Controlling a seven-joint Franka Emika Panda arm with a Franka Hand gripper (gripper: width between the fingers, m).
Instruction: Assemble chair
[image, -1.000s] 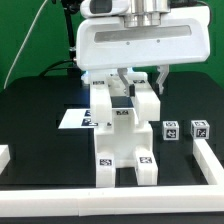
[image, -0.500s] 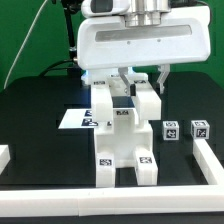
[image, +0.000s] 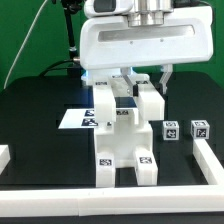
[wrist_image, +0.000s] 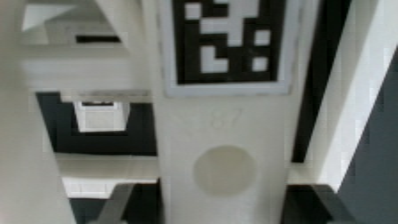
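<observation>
The chair (image: 124, 140) stands in the middle of the black table as a chunky white assembly of two tagged front legs, a slab and two uprights. My gripper (image: 142, 84) hangs over its back, one finger on each side of the upright on the exterior view's right (image: 148, 100). In the wrist view, that white tagged upright (wrist_image: 228, 120) fills the space between my dark fingertips (wrist_image: 139, 200), which lie against both of its sides. My gripper (wrist_image: 228, 205) is shut on it. The lower chair is partly hidden in the wrist view.
Two small white tagged blocks (image: 170, 131) (image: 200, 128) sit on the exterior view's right of the chair. The marker board (image: 73, 119) lies behind it on the left. White border rails (image: 208, 165) (image: 4, 155) edge the table. The robot's white body (image: 135, 42) looms above.
</observation>
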